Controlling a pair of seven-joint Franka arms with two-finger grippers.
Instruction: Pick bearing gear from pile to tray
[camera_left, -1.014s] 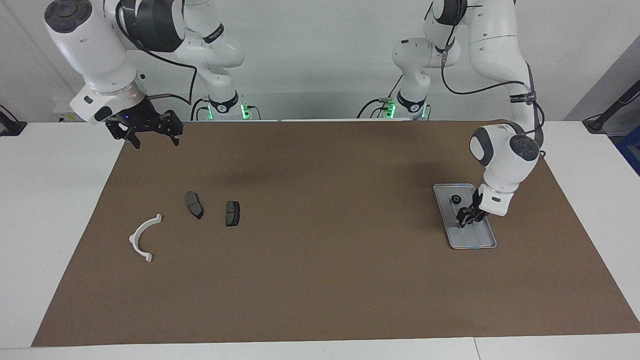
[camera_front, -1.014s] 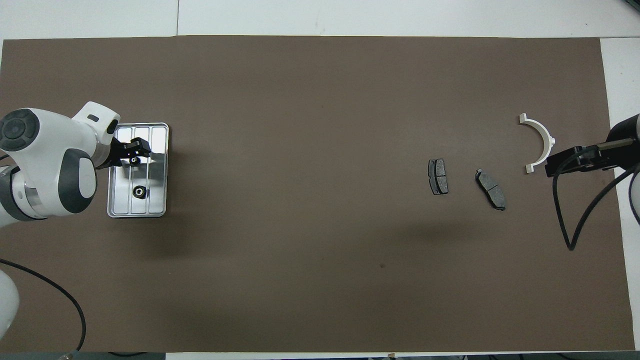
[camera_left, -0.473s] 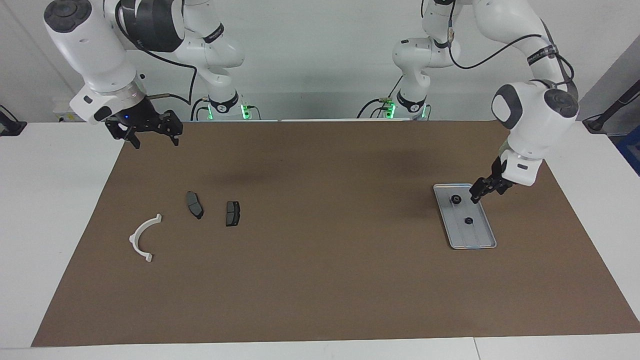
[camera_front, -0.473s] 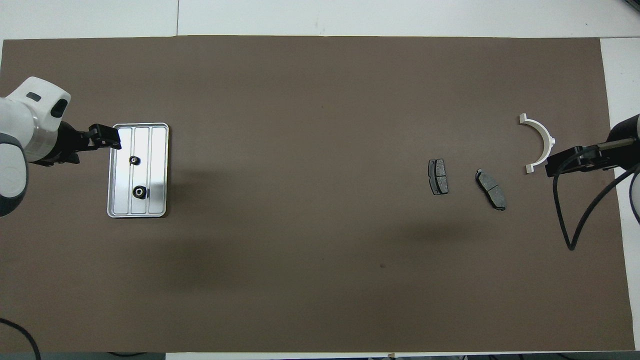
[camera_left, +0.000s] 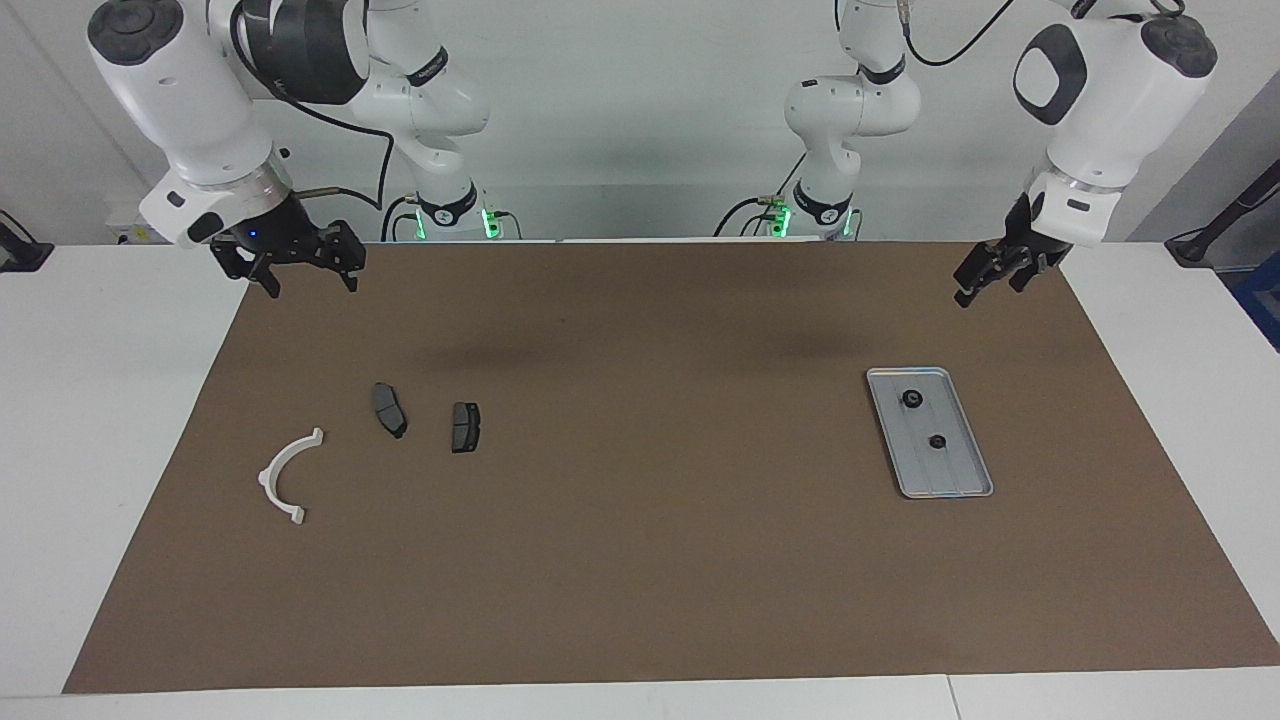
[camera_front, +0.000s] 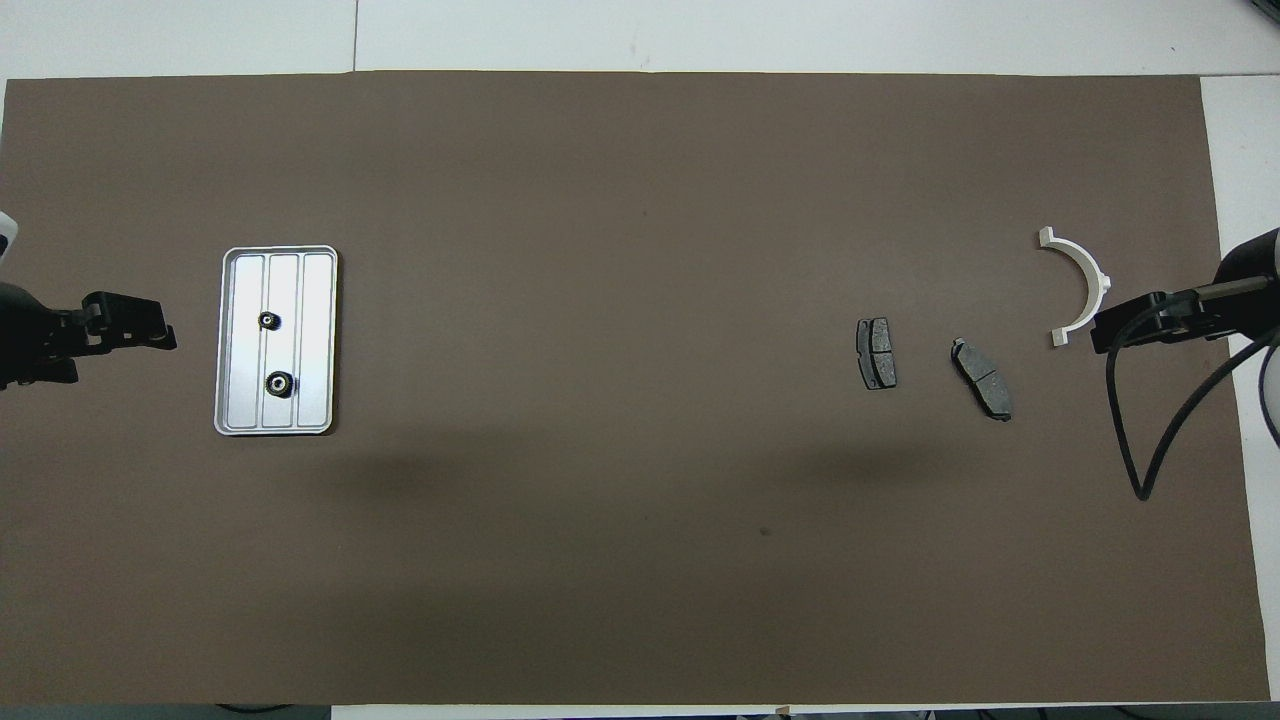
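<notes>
Toward the left arm's end of the table lies the silver tray (camera_left: 958, 478) (camera_front: 316, 300). Two small black bearing gears (camera_left: 912, 398) (camera_left: 937, 441) rest in it, apart from each other, and show from above as gears (camera_front: 268, 320) (camera_front: 279, 381). My left gripper (camera_left: 988, 284) (camera_front: 150, 335) hangs high in the air, off the tray toward the robots, open and holding nothing. The pile toward the right arm's end holds a white arc bracket (camera_left: 288, 474) (camera_front: 1082, 285) and two dark brake pads (camera_left: 389, 410) (camera_left: 465, 427). My right gripper (camera_left: 312, 284) (camera_front: 1112, 330) waits open in the air over the mat's edge.
A brown mat (camera_left: 640, 560) covers most of the white table. The right arm's black cable (camera_front: 1150, 440) loops down over the mat near the arc bracket. Both arm bases stand at the robots' end of the table.
My left gripper has let go of a bearing gear in the tray, lifted off it and drawn back high toward the robots. The right arm has not moved.
</notes>
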